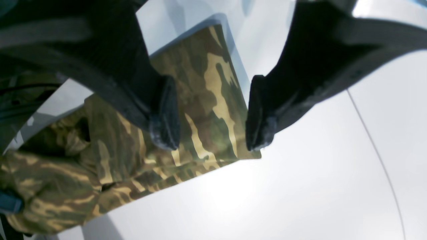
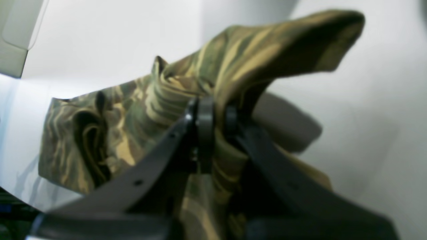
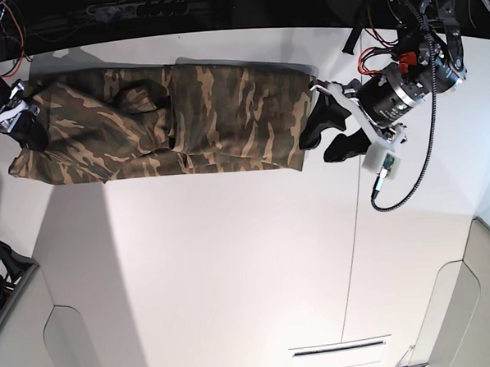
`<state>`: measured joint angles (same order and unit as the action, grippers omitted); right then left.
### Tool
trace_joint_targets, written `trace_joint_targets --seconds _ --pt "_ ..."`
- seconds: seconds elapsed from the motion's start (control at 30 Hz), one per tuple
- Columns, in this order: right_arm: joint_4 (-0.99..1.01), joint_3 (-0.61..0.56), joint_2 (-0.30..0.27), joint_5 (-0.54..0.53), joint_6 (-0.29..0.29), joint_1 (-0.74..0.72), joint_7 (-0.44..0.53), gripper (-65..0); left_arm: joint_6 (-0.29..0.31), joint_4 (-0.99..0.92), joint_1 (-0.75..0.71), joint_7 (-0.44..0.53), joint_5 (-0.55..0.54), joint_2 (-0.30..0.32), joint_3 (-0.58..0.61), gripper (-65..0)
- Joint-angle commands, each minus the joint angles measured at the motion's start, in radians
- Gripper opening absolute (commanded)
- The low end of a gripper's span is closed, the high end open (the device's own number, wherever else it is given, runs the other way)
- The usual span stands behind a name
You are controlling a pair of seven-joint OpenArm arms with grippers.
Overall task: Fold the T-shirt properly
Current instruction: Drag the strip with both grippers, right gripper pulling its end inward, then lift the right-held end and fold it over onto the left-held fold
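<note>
The T-shirt (image 3: 168,122) lies stretched across the far side of the white tabletop (image 3: 233,266) in base view, folded lengthwise into a long camo band w/ some rumpling near its middle. Right end effector (image 2: 215,133), at base view's left edge, is clamped on the cloth at that end; wrist view shows fabric bunched between the pads and lifted above them. Left end effector (image 1: 211,115) sits at the opposite end, jaws apart, just off the shirt's corner, pads (image 1: 165,113) well above the edge w/o gripping it.
</note>
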<state>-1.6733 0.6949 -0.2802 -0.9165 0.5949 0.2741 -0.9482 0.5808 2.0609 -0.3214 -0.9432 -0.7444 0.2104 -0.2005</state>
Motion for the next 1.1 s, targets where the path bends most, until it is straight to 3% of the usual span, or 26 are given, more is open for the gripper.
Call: trace_joint_targets --seconds 0.0,0.27,0.47,0.7,0.9,1.07 --pt "-0.037 0.01 -0.019 -0.026 0.004 -0.005 0.024 -65.0 0.008 0.019 0.003 0.014 -0.022 0.003 -0.002 -30.4" --pt "-0.15 0.01 -0.02 -0.004 0.003 -0.005 0.023 -65.0 0.008 -0.007 -0.006 -0.109 -0.021 0.007 -0.002 -30.4" --pt "-0.159 0.01 -0.019 -0.005 0.003 -0.01 0.019 -65.0 0.008 -0.097 -0.066 -0.105 -0.002 0.009 -0.002 -30.4" --pt "-0.159 -0.013 -0.019 -0.007 0.0 -0.107 -0.085 -65.0 0.007 -0.25 -0.08 -0.06 -0.003 0.008 0.036 -30.4" --pt "-0.16 -0.161 -0.019 0.031 -0.01 -0.164 -0.108 -65.0 0.006 -0.322 -0.08 0.018 0.005 0.008 0.15 -30.4" --pt "-0.171 -0.326 -0.018 0.105 -0.032 -0.183 -0.111 -65.0 0.006 -0.322 -0.08 0.027 0.014 -0.023 0.216 -30.4"
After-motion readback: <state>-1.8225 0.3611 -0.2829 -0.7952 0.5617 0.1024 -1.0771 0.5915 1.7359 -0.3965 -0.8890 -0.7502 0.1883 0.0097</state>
